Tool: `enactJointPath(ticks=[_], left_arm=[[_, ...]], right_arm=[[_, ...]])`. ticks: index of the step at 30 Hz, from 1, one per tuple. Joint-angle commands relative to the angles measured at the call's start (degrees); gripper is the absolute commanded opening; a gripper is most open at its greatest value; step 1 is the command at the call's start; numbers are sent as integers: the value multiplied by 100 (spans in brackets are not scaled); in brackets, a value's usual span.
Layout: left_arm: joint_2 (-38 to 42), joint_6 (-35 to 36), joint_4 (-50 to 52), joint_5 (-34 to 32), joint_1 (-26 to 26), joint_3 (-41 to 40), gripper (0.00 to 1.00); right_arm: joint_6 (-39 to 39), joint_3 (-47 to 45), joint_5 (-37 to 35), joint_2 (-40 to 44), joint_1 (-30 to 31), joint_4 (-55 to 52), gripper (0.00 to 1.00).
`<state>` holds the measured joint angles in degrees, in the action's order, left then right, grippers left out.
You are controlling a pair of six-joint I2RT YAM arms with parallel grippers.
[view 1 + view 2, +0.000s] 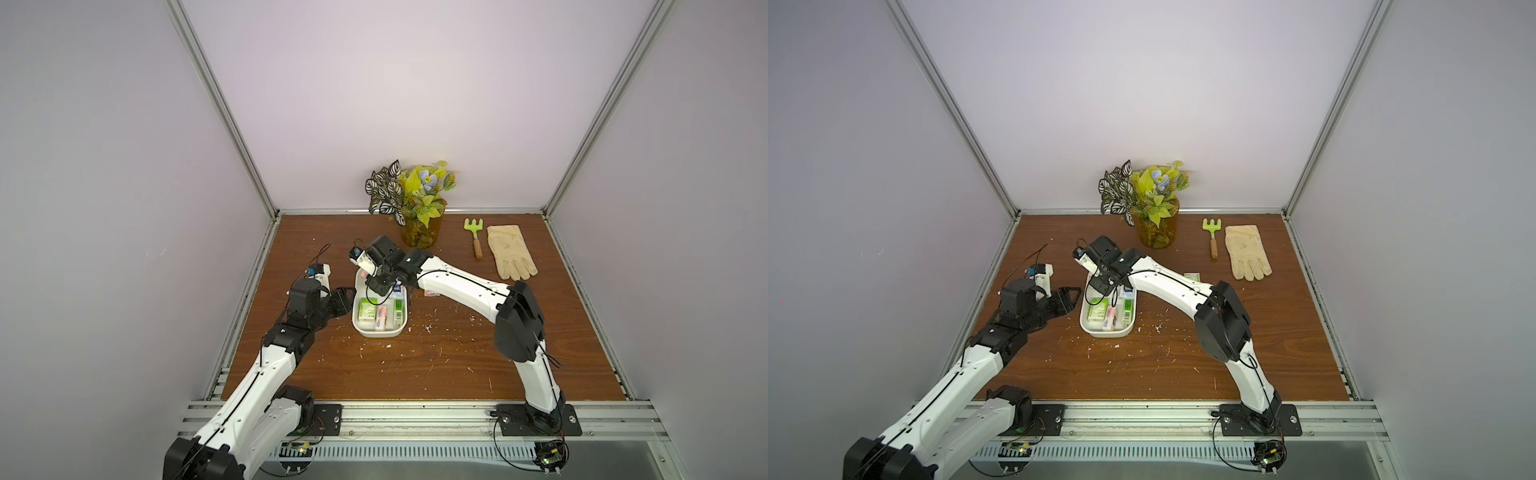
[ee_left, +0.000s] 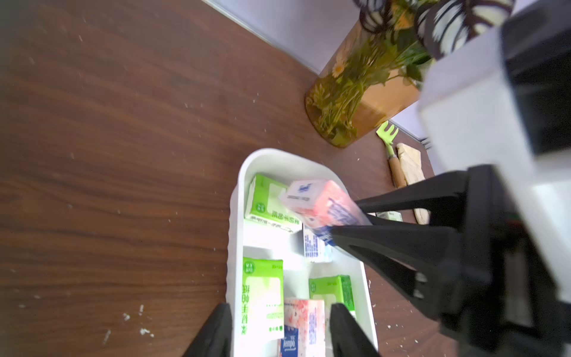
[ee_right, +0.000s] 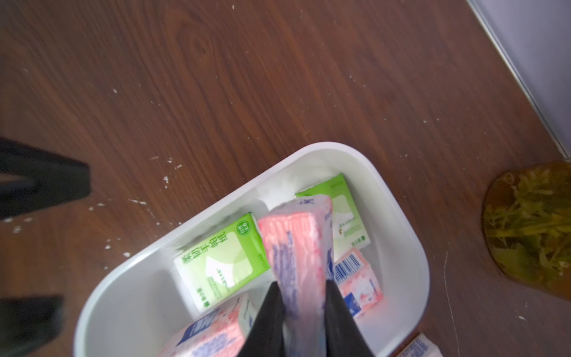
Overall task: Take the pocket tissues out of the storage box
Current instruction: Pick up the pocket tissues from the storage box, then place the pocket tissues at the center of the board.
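The white storage box (image 1: 376, 333) (image 1: 1104, 332) sits left of the table's middle, with several green and pink pocket tissues inside (image 1: 368, 311) (image 2: 262, 296). My right gripper (image 1: 372, 286) (image 3: 304, 309) hangs over the box's far end, shut on a pink packet (image 3: 296, 247) (image 2: 321, 204) that is lifted above the others. My left gripper (image 1: 344, 302) (image 2: 281, 332) is at the box's left side, open and holding nothing. Two more packets lie on the table to the right of the box.
A plant in an amber vase (image 1: 419, 232) stands just behind the box. A green hand rake (image 1: 475, 232) and a beige glove (image 1: 511, 253) lie at the back right. Walls enclose the wooden table on three sides.
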<state>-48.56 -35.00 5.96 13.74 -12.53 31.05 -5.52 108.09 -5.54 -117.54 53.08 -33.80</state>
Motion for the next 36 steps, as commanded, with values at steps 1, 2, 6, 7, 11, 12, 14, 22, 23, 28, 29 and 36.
enactJointPath(ticks=[1,2,6,7,11,12,14,22,23,28,29,36], left_arm=[[135,325,108,-611,71,274,55],[144,377,99,-686,80,334,56],[136,567,-29,-918,76,530,72],[143,597,-85,-972,76,550,77],[154,635,-332,-1098,78,562,90],[150,627,-381,-1117,76,561,93],[136,626,-424,-1135,76,562,98],[23,681,-342,-1079,76,577,99],[22,688,-325,-1046,76,591,99],[-21,697,-235,-1040,77,639,99],[-22,684,-227,-1051,76,645,99],[-105,635,-220,-1000,85,684,99]], right_arm=[[784,-442,410,744,-247,279,17],[971,-682,515,952,-309,431,16],[1796,-2091,1105,1979,-668,1436,16],[1981,-2455,1242,2210,-791,1667,16],[2645,-3804,1761,3180,-1512,2409,16],[2708,-4076,1874,3394,-1737,2511,16],[2644,-4423,1983,3710,-2119,2475,16],[1741,-5075,3208,4217,-3878,2026,15],[1600,-5104,3266,4206,-4069,1935,15],[1084,-5261,4006,3909,-5111,1685,14],[1051,-5282,4066,3853,-5254,1688,14],[847,-5238,4737,3135,-6171,1697,15]])
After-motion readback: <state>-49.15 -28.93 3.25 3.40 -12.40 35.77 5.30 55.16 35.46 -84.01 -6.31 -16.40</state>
